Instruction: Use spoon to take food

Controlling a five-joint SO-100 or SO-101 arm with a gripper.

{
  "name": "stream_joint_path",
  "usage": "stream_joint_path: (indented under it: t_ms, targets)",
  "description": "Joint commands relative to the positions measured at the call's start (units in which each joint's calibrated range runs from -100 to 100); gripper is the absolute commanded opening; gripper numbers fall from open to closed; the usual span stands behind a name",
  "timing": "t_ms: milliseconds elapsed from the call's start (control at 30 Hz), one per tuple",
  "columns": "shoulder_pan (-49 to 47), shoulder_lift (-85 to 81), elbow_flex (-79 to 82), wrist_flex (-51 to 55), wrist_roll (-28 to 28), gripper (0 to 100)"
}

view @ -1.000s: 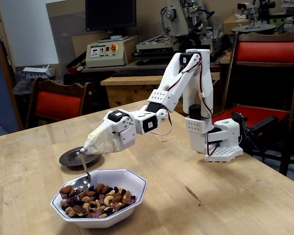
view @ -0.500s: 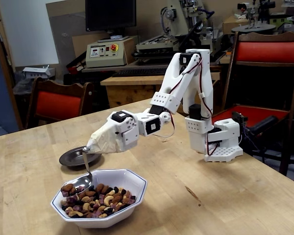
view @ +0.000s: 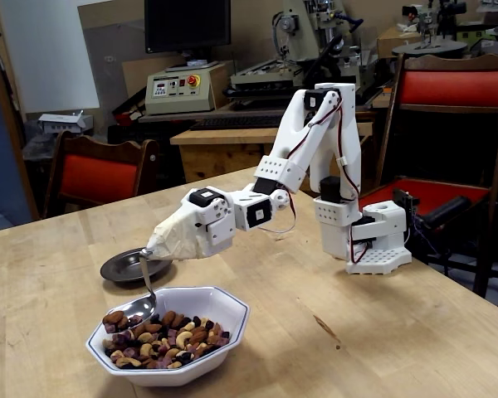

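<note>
The food [view: 162,338], a mix of brown, tan and black nuts and dried fruit, fills a white octagonal bowl [view: 224,308] at the table's front left. My gripper [view: 152,249], wrapped in pale tape, is shut on the thin handle of the silver spoon [view: 147,280]. The spoon hangs steeply down from the gripper's tip. Its oval bowl is dug into the food at the back left of the white bowl and is mostly visible among the pieces.
A dark round saucer [view: 120,270] lies just behind the bowl, under the gripper tip. The arm's white base [view: 373,240] stands at the right on the wooden table [view: 340,332]. Red chairs [view: 95,176] stand beyond the far table edge.
The spoon's bowl, which lay at the food's left edge a second ago, is still there. The gripper has shifted slightly right.
</note>
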Motion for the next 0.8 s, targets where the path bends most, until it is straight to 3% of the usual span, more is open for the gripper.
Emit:
stream_joint_path:
  t_ms: [0,767]
  targets:
    - [0.7,-1.7,-0.7,-1.7,0.1,4]
    - [6.6,-8.7,-0.5,-1.2,0.0,4]
